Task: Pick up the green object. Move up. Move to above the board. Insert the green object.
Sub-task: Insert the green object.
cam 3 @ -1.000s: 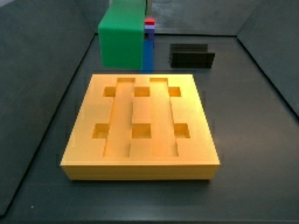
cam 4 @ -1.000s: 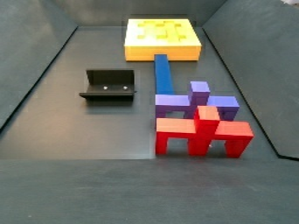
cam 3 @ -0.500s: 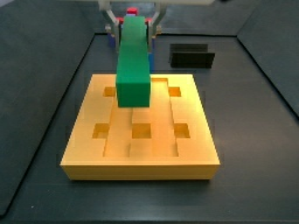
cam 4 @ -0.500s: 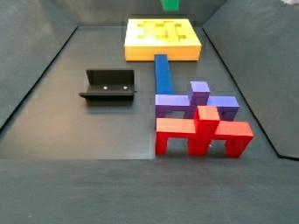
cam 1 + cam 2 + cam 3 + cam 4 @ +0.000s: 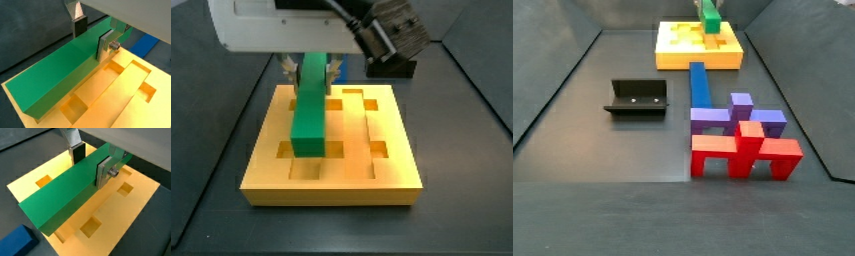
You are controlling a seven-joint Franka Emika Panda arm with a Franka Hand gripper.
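My gripper (image 5: pixel 315 68) is shut on the green object (image 5: pixel 309 115), a long green bar. It holds the bar lengthwise over the left part of the yellow-orange board (image 5: pixel 392 125), low over it; I cannot tell whether they touch. In both wrist views the silver fingers (image 5: pixel 105 42) (image 5: pixel 105 170) clamp the bar (image 5: pixel 60 75) (image 5: pixel 67 198) near its middle, with the board (image 5: pixel 127 100) (image 5: pixel 127 203) and its square holes right beneath. In a side view the bar (image 5: pixel 711 18) shows above the board (image 5: pixel 680 45) at the far end of the floor.
A blue bar (image 5: pixel 699 85) lies in front of the board, and shows in both wrist views (image 5: pixel 143 44) (image 5: pixel 17 240). The black fixture (image 5: pixel 637 97) stands to its left. Purple (image 5: pixel 734 115) and red (image 5: pixel 747 152) pieces stand nearer. Dark walls enclose the floor.
The green bar has come forward and down over the board's left side. The arm's white body now fills the back of one side view, and the bar has entered the other.
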